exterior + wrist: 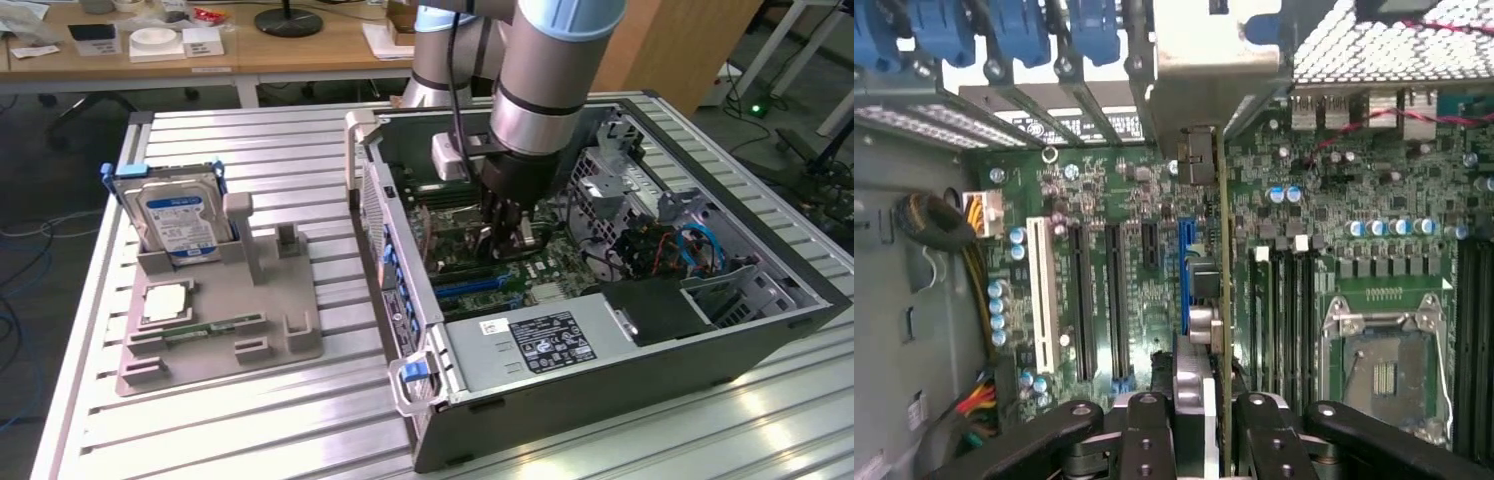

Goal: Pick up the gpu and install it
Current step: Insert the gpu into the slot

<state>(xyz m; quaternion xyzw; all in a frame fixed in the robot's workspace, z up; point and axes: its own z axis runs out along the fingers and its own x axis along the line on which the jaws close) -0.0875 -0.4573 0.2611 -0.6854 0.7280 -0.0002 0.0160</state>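
My gripper [505, 232] reaches down into the open computer case [400, 290], above the green motherboard [534, 265]. It is shut on the gpu [1199, 335], which the wrist view shows edge-on between the two black fingers [1144, 430]. The card stands upright with its pale metal bracket [1204, 55] toward the case's rear slot openings. Its lower edge is still above and to one side of the blue expansion slot [1184, 265]; it is not seated in the slot. In the exterior view the fingers and the arm hide most of the card.
A grey holder [254, 330] on the slatted table carries the silver hard drive [180, 225], a processor chip [167, 300] and a green memory stick [214, 327]. Inside the case sit the power supply [534, 340], a cable bundle [674, 250], other slots [1079, 300] and the processor socket [1379, 360].
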